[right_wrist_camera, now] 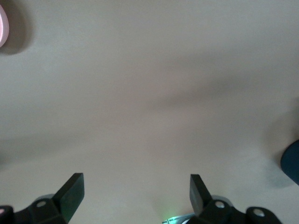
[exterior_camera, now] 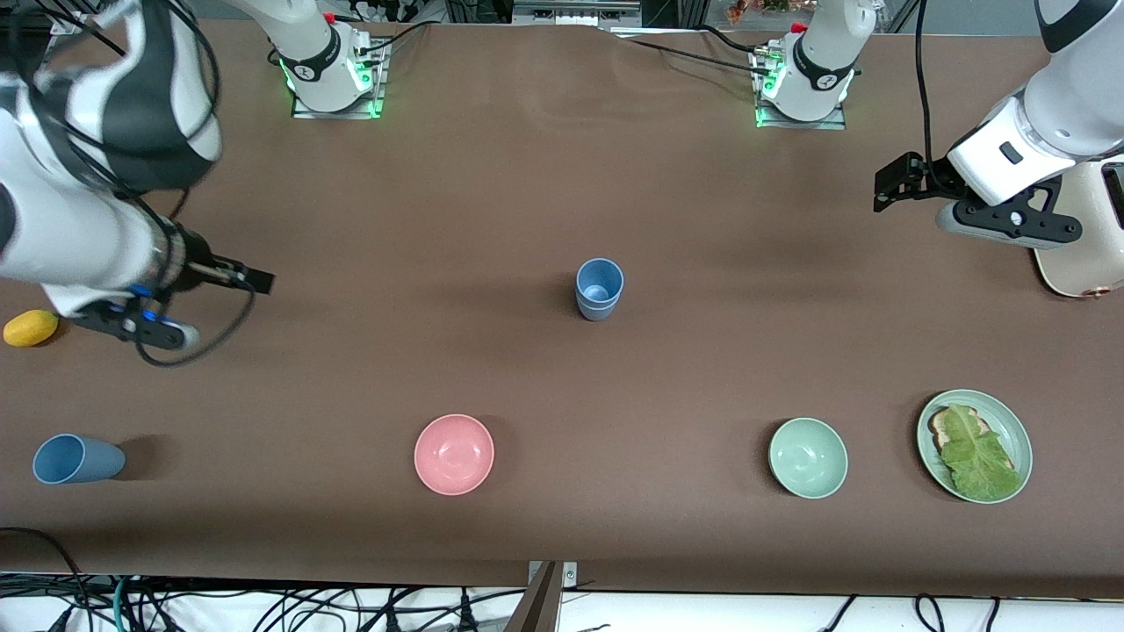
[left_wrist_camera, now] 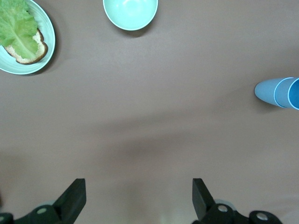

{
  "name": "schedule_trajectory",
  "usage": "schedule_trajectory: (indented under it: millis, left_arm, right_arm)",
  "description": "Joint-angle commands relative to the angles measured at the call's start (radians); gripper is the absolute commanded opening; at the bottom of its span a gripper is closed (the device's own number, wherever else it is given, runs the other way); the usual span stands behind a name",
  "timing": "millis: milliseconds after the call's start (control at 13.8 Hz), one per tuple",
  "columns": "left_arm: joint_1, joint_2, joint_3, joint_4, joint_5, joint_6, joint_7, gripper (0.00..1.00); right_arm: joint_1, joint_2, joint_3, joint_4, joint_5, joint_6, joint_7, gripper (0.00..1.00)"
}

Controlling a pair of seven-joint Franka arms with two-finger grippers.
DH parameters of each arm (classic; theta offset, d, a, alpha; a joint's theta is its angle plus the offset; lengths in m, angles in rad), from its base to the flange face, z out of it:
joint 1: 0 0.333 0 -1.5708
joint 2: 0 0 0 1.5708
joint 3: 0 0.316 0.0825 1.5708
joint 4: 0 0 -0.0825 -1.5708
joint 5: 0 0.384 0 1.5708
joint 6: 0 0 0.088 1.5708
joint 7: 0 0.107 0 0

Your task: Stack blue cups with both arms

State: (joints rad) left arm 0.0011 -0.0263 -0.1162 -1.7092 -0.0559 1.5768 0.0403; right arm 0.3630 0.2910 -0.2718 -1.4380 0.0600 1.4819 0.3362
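Two blue cups (exterior_camera: 600, 288) stand upright at the table's middle, one nested in the other; they also show in the left wrist view (left_wrist_camera: 280, 92). A third blue cup (exterior_camera: 77, 459) lies on its side toward the right arm's end, near the front camera's edge. My left gripper (exterior_camera: 894, 186) is open and empty, up over bare table at the left arm's end, well apart from the stack. Its jaws stand wide apart in the left wrist view (left_wrist_camera: 139, 186). My right gripper (exterior_camera: 253, 280) is open and empty over bare table at the right arm's end (right_wrist_camera: 136, 182).
A pink bowl (exterior_camera: 454, 454), a pale-green bowl (exterior_camera: 808, 457) and a green plate (exterior_camera: 1010, 420) with bread and lettuce sit nearer the front camera. A yellow lemon (exterior_camera: 31, 327) lies by the right arm. A cream appliance (exterior_camera: 1080, 259) stands under the left arm.
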Motion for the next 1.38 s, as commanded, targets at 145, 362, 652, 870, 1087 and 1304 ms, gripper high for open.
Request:
schedule_trajectory:
  millis: [145,362,652,870,1087,1304]
  left_arm:
    - [0.005,0.016,0.000,0.033,-0.010,-0.024,0.010,1.00]
    - [0.005,0.016,0.001,0.031,-0.010,-0.026,0.012,1.00]
    - [0.005,0.016,0.001,0.033,-0.010,-0.024,0.012,1.00]
    - [0.005,0.016,0.001,0.033,-0.010,-0.026,0.012,1.00]
    - [0.005,0.016,0.000,0.031,-0.010,-0.026,0.012,1.00]
    - [0.005,0.016,0.000,0.031,-0.010,-0.026,0.010,1.00]
  right_arm:
    - [-0.190,-0.272,0.197,-0.191,-0.106,0.034,-0.174,1.00]
    - [-0.229,-0.300,0.201,-0.197,-0.104,0.029,-0.264,1.00]
    - [-0.280,-0.293,0.265,-0.199,-0.104,0.047,-0.260,1.00]
    - [-0.306,-0.291,0.272,-0.199,-0.103,0.069,-0.267,1.00]
    - [-0.320,-0.288,0.275,-0.196,-0.103,0.067,-0.267,1.00]
    - [-0.367,-0.283,0.316,-0.196,-0.098,0.067,-0.267,1.00]
